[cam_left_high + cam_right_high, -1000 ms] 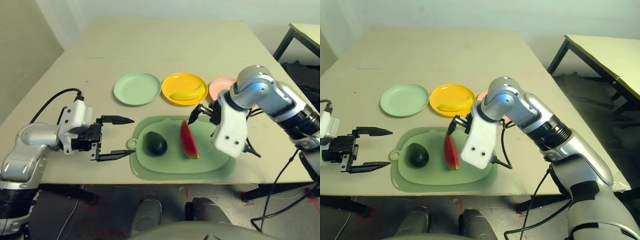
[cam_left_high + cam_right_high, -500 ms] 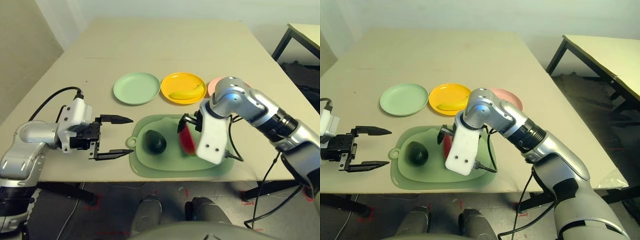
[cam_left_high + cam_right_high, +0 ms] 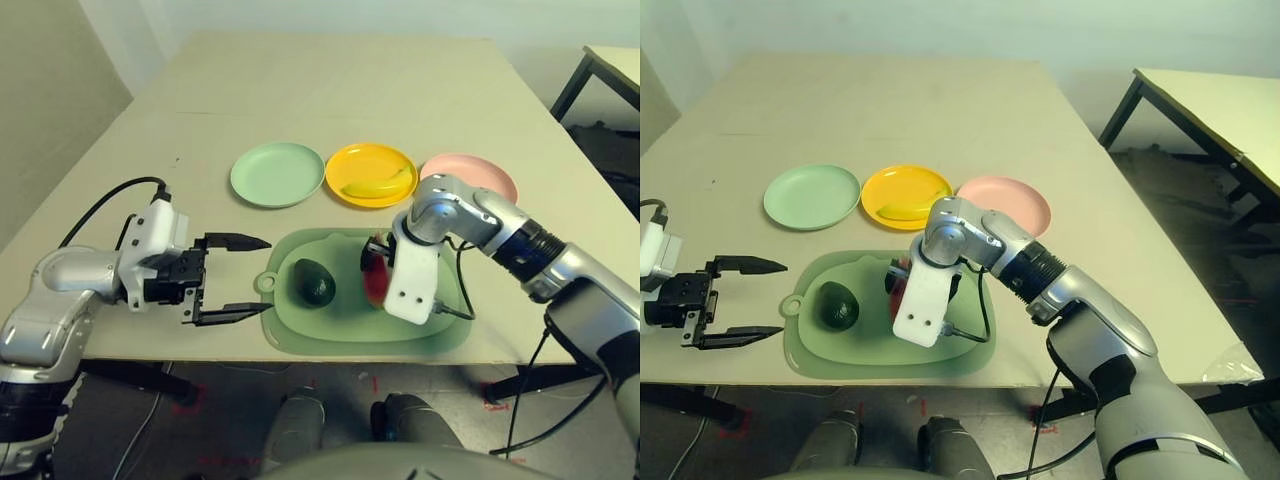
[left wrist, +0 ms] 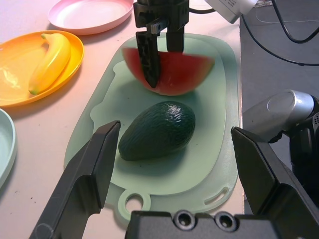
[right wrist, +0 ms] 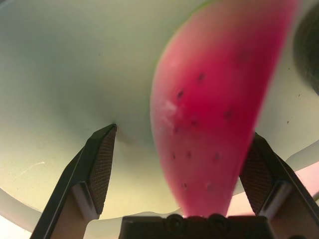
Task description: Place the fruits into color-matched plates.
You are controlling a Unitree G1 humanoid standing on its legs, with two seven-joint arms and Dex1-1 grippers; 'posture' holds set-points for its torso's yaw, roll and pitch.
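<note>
A red watermelon wedge [image 3: 373, 284] and a dark green avocado [image 3: 313, 285] lie on the green mat [image 3: 340, 333]. My right gripper [image 3: 376, 258] is down over the wedge, open, with one finger on each side of it; in the right wrist view the wedge [image 5: 214, 109] sits between the fingers [image 5: 97, 167]. My left gripper [image 3: 264, 277] hovers open at the mat's left end, pointing at the avocado [image 4: 157, 130]. The yellow banana [image 3: 378, 186] lies in the yellow plate [image 3: 352, 163]. The mint green plate [image 3: 276, 174] and pink plate [image 3: 468, 173] hold nothing.
The three plates stand in a row behind the mat, green on the left, pink on the right. My right forearm slants from the right across the mat's right end. A black cable trails from each arm. Another table stands at the far right.
My right gripper has swung left and down from beside the pink plate onto the watermelon wedge, and the pink plate now shows whole. The left arm has stayed put.
</note>
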